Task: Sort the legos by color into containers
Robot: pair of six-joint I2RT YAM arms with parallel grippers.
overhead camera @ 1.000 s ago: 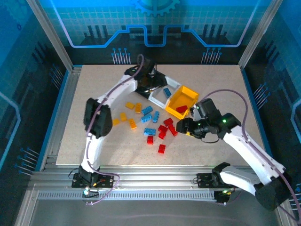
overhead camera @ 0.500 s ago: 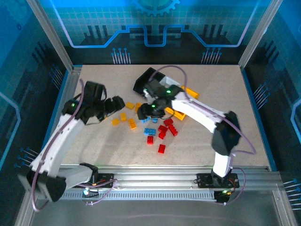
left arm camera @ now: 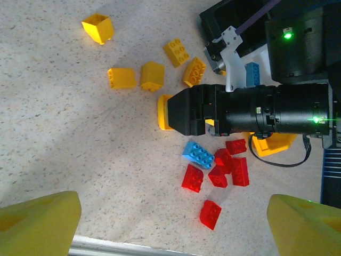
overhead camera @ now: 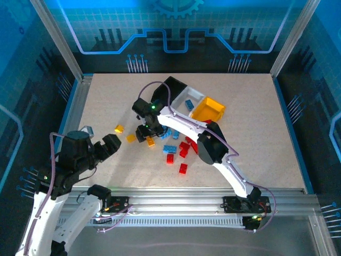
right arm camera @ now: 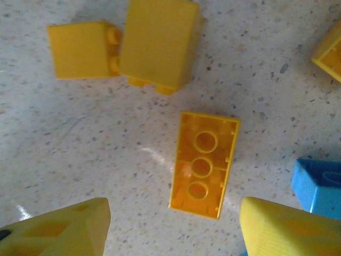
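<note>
Fingers first: my left fingers (left arm camera: 37, 221) stand spread wide with nothing between them, held near my base, I judge to leave the pile free for the other arm. Further out, my right fingers (right arm camera: 58, 229) hang about half open and empty, straddling 1 yellow-orange brick (right arm camera: 203, 164) on the tabletop (right arm camera: 106, 160), likely lined up for a pick. The right wrist view shows its hollow underside with 3 rings, while the left wrist view adds the red bricks (left arm camera: 218, 173) lying nearby. Farthest, the overhead view gives the black bin, its probable goal, beside the white bin (overhead camera: 194, 94) and yellow-orange bin.
</note>
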